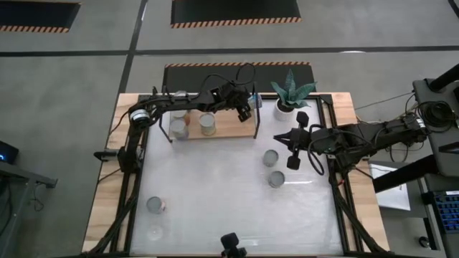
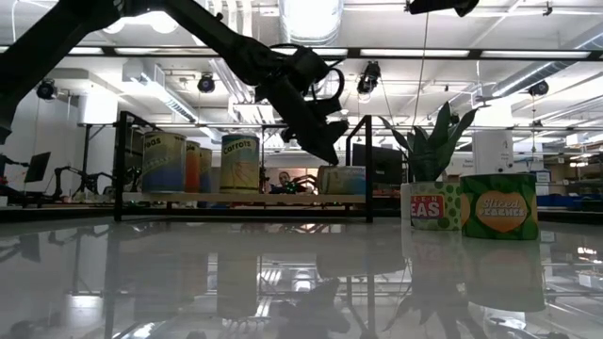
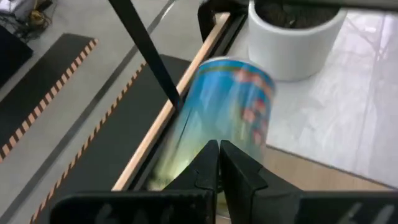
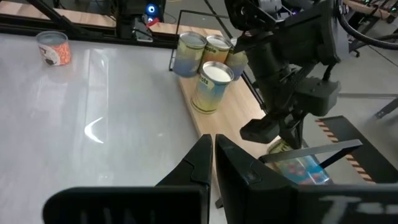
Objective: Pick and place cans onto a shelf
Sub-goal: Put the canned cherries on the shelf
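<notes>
The wooden shelf point(image 1: 228, 130) in its black frame stands at the table's far side. Four cans point(image 1: 207, 124) stand upright on its left half, also seen in the right wrist view point(image 4: 212, 86). A blue-labelled can point(image 3: 231, 102) lies on its side at the shelf's right end point(image 2: 341, 179). My left gripper point(image 3: 218, 151) is shut, slanting down just above and left of this can. My right gripper point(image 4: 213, 144) is shut and empty, above the table right of the shelf. Two cans point(image 1: 270, 158) point(image 1: 277, 178) stand on the table near it. Another can point(image 1: 155, 206) stands near the table's left front. My left gripper's shut fingertips point(image 3: 225, 155) stand right at the lying blue can's curved side point(image 3: 211, 134), slanting down from above. I cannot tell whether they touch it.
A white pot with a spiky green plant point(image 1: 290, 97) stands just right of the shelf's right end. The shelf's black frame bars point(image 3: 149, 53) run close to the blue can. The white tabletop point(image 1: 215, 186) lies open between the shelf and the near edge.
</notes>
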`<action>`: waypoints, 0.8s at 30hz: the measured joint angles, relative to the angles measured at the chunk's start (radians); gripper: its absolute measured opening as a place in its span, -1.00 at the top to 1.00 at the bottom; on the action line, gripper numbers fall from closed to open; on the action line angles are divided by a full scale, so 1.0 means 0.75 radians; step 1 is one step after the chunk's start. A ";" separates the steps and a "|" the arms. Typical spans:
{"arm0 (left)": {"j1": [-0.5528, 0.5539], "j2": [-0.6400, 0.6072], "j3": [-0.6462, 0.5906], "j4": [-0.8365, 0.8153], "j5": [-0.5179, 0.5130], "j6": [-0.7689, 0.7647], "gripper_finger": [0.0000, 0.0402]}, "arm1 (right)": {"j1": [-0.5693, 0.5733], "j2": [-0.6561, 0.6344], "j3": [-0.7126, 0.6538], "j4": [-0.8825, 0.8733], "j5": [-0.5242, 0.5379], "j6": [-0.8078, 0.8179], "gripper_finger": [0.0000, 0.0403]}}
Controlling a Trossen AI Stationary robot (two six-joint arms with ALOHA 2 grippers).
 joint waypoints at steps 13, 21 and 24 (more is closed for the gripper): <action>-0.068 -0.007 0.127 -0.552 0.002 -0.117 1.00 | 0.000 0.000 0.000 -0.003 0.000 -0.010 0.96; -0.075 -0.035 0.228 -0.710 -0.007 -0.066 1.00 | 0.000 0.000 -0.017 -0.019 0.000 0.017 0.96; -0.067 -0.075 0.231 -0.670 -0.106 -0.011 1.00 | 0.000 0.000 -0.031 -0.033 0.000 0.017 0.96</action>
